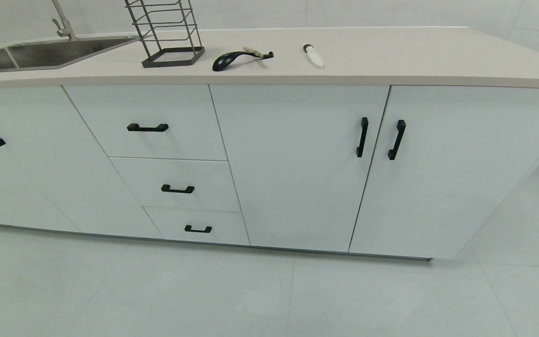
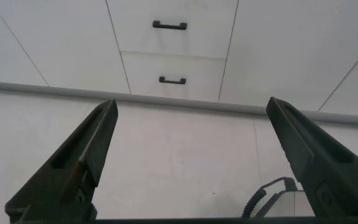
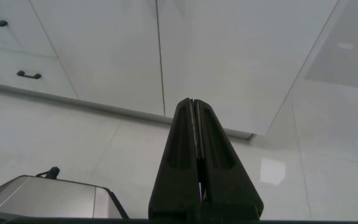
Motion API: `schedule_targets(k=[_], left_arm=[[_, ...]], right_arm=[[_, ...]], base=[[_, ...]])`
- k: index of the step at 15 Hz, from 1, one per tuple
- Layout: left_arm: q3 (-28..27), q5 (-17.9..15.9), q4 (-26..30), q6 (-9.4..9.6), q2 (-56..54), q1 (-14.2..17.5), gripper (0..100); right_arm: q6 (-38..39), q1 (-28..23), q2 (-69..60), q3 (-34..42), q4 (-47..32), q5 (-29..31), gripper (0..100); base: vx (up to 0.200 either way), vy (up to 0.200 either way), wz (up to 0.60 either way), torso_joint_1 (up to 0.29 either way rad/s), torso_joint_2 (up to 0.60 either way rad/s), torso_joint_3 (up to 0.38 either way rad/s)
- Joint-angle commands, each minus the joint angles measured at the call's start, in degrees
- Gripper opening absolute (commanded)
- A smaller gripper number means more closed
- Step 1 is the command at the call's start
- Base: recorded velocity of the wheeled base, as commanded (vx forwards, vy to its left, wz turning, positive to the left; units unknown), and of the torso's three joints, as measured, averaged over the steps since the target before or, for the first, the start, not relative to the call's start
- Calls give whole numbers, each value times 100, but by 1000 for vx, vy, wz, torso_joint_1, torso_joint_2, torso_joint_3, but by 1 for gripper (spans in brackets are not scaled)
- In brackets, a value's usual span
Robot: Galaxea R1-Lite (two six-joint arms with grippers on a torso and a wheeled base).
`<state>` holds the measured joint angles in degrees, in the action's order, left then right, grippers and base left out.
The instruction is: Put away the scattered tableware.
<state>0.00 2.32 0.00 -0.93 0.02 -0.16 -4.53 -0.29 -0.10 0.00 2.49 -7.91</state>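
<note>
On the counter (image 1: pixel 414 51), rack (image 1: pixel 166 63) beside spoon (image 1: pixel 226 60)

The left gripper (image 2: pixel 192 104) has two long, matte black fingers (image 2: pixel 89 146), each a flat-sided blade that widens from a narrow tip to a thick base. A shallow oblong recess is moulded into the face of each, and one carries a small reddish-brown streak low down. The right gripper (image 3: pixel 192 101) is the same dark material. Its fingers (image 3: pixel 179 149) read as one tapered wedge with a rounded top, split by a pale hairline seam, each half bearing a long sunken panel.
</note>
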Motion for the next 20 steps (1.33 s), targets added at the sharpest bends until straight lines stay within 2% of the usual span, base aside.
schedule_targets(k=[1,5,7,17,20], left_arm=[[0,6,0,-4,-2,-2,100],[0,6,0,-4,-2,-2,100],[0,6,0,-4,-2,-2,100],[0,6,0,-22,-2,-2,100],[0,6,0,-22,-2,-2,100]], right_arm=[[-39,-6,10,0,-3,-17,0],[-30,-6,10,0,-3,18,0],[-12,-6,10,0,-3,27,0],[5,-6,10,0,6,27,0],[23,-6,10,0,6,9,0]], base=[[0,200,0,17,7,2],[0,200,0,4,2,0],[200,200,0,7,2,-5],[200,0,0,1,3,1],[0,200,0,-1,-5,2]])
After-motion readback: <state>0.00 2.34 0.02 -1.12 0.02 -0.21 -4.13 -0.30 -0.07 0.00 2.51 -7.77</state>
